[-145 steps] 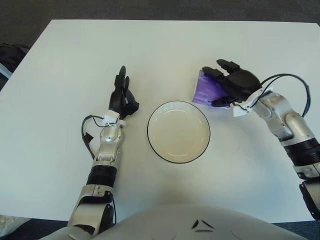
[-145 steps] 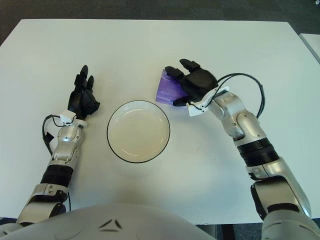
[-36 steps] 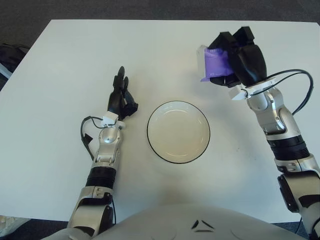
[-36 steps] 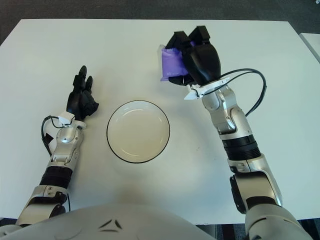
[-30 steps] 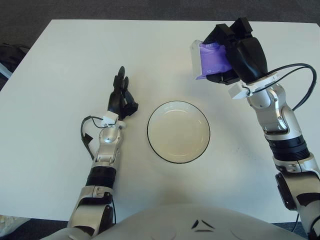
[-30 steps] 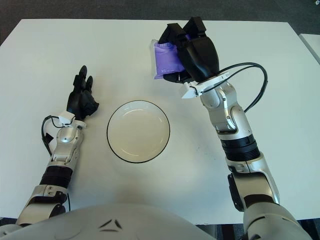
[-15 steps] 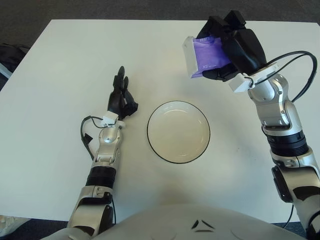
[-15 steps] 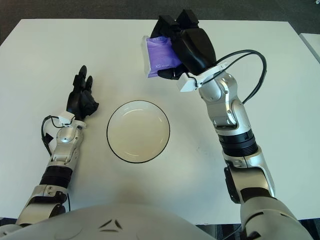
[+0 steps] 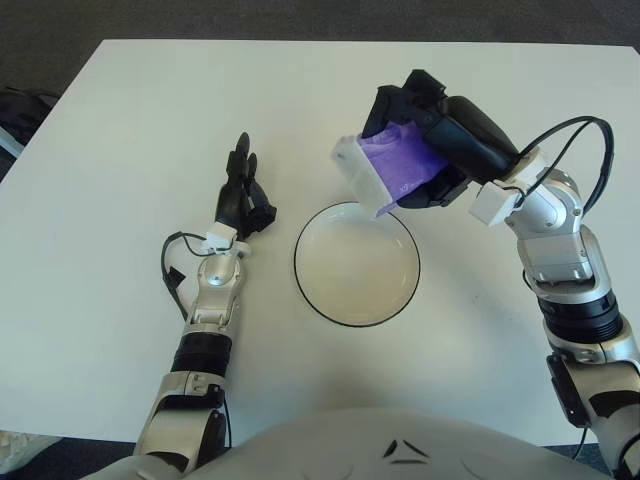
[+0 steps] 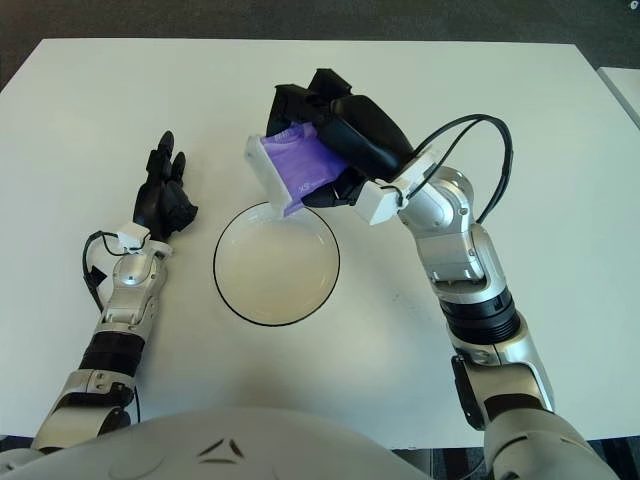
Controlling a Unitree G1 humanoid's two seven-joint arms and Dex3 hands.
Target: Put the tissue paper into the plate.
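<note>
Right hand (image 9: 440,150) clamps the purple plastic-wrapped tissue paper pack (image 9: 385,172) in the air over the far rim of the round white black-rimmed plate (image 9: 357,264). Pack looks light, soft, slippery-wrapped; best held across its flat faces. Left hand (image 9: 242,192) shows left of plate, fingers extended, empty.

Purple tissue paper (image 9: 392,168) — white, black-rimmed plate (image 9: 357,264) — white table (image 9: 120,120)

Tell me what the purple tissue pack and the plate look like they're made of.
The tissue pack, held in the right hand, looks like soft glossy plastic film, purple with a pale edge; it creases. The plate looks like glazed ceramic or melamine: smooth cream surface, thin dark rim. The left hand shows left of the plate.
</note>
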